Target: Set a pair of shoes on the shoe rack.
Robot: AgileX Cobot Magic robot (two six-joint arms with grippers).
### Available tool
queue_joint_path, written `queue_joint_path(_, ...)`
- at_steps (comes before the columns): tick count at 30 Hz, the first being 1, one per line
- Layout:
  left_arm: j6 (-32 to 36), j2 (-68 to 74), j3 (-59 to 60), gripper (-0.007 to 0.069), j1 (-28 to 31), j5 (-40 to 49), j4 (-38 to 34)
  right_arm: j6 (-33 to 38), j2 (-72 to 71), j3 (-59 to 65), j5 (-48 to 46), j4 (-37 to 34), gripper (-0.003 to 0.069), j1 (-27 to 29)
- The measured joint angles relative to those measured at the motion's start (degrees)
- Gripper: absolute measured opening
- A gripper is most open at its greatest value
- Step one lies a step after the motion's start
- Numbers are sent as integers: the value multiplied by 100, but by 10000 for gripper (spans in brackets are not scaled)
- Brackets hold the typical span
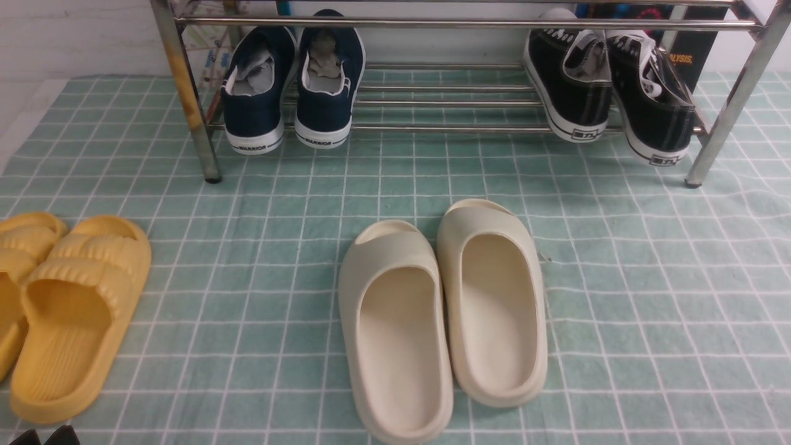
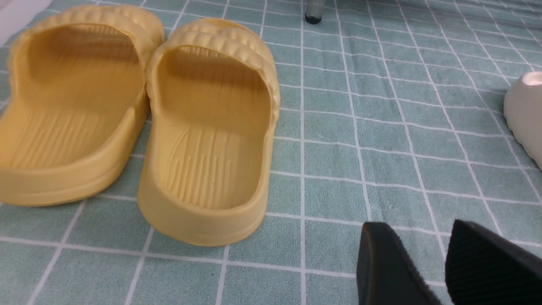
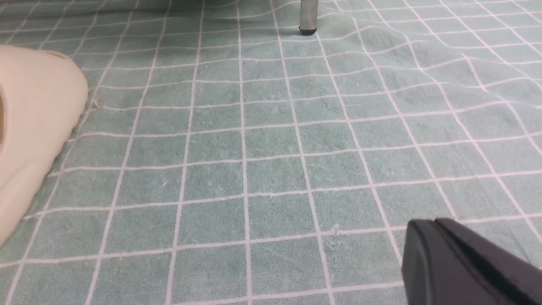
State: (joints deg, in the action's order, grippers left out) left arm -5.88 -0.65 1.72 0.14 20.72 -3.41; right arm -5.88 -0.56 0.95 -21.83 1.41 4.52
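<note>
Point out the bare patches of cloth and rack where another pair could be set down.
Free: the shoe rack rails between the navy sneakers and the black sneakers; cloth between the yellow slides and cream slides; cloth right of the cream slides. Crowded: both rack ends.

Two black sneakers (image 1: 609,93) with white laces and soles sit on the far right of the chrome rack's (image 1: 445,25) lower rails, heels toward the camera, the right one tilted outward.
</note>
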Motion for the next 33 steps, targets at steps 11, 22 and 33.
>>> queue_joint_path(11,0,0,0,237,0,0,0,0,0,0,0,0,35,0)
queue_joint_path(22,0,0,0,237,0,0,0,0,0,0,0,0,45,0)
queue_joint_path(33,0,0,0,237,0,0,0,0,0,0,0,0,47,0)
